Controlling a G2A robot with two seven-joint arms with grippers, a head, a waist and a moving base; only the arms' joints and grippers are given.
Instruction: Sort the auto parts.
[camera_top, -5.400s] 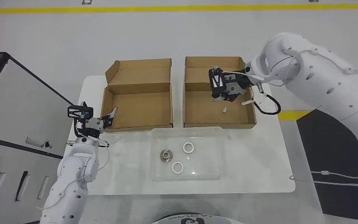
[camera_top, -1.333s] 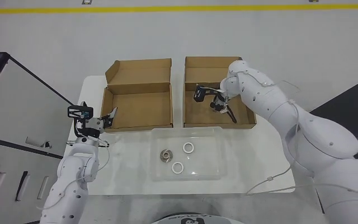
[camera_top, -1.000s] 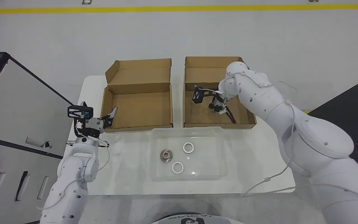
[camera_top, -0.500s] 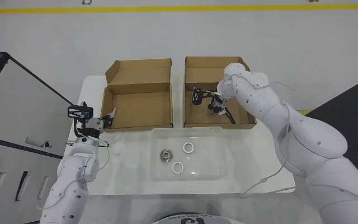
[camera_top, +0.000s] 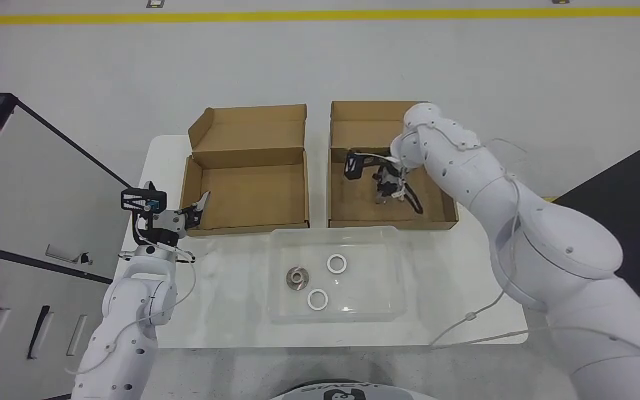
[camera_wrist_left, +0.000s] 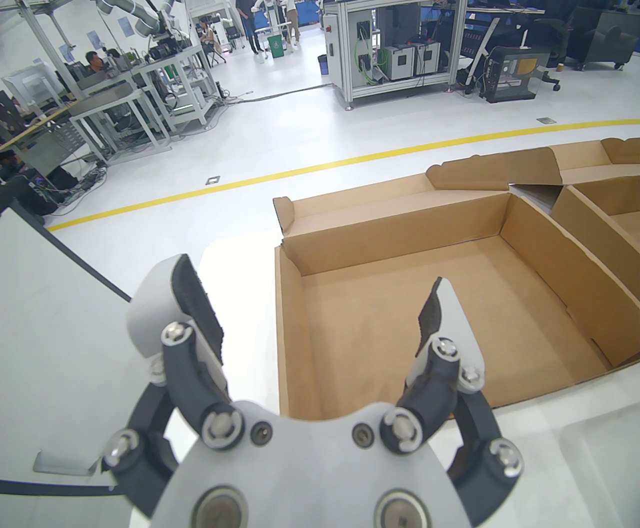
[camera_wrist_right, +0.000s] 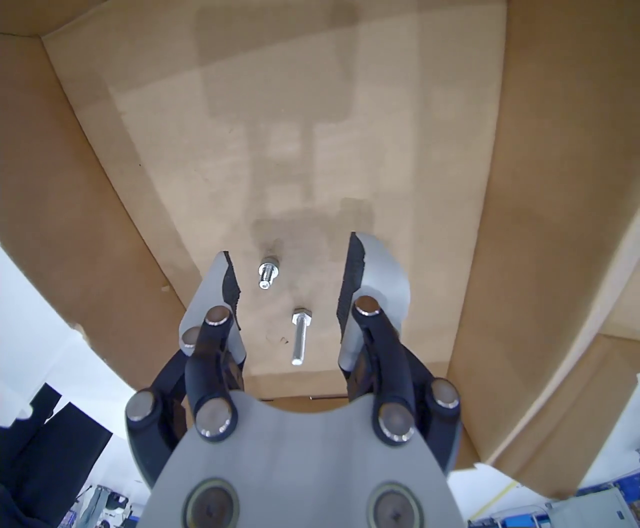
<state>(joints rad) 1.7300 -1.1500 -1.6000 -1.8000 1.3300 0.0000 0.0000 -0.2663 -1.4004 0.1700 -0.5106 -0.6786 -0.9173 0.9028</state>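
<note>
Sorting status, as the present layout shows it:

**Right side.** My right gripper (camera_wrist_right: 291, 252) hangs inside the right cardboard box (camera_top: 350, 208), pointing down at the box floor. Its fingers (camera_wrist_right: 227, 285) stand apart and carry nothing. Two bolts lie on the cardboard directly beneath the gap. One is a short bolt (camera_wrist_right: 267, 274), seen almost end-on, and the other is a longer hex bolt (camera_wrist_right: 300, 336) lying flat just beside it. The two are near each other but not touching. I judge both as delivered, and this box as the destination for bolts.

**Left side.** My left gripper (camera_wrist_left: 310, 277) sits at the outer near corner of the left cardboard box (camera_wrist_left: 400, 310), high over the worktop (camera_top: 460, 290). Its fingers (camera_wrist_left: 192, 300) are spread wide with nothing between them. I judge that this box has not yet received a part.

**Supply.** The clear plastic tray (camera_top: 385, 300) stands just in front of both boxes. It holds three parts:
- a metal flanged bushing (camera_top: 296, 278)
- a white ring (camera_top: 337, 264) near the tray's middle
- a second white ring (camera_top: 318, 299) closer to me

All three lie well apart from both grippers.

**Progress.** By my estimate, two of five parts are sorted and three are left. For the next pick, the right arm must first lift clear of the box walls before crossing to the tray. I cannot tell which box should take the rings and which the bushing
</note>
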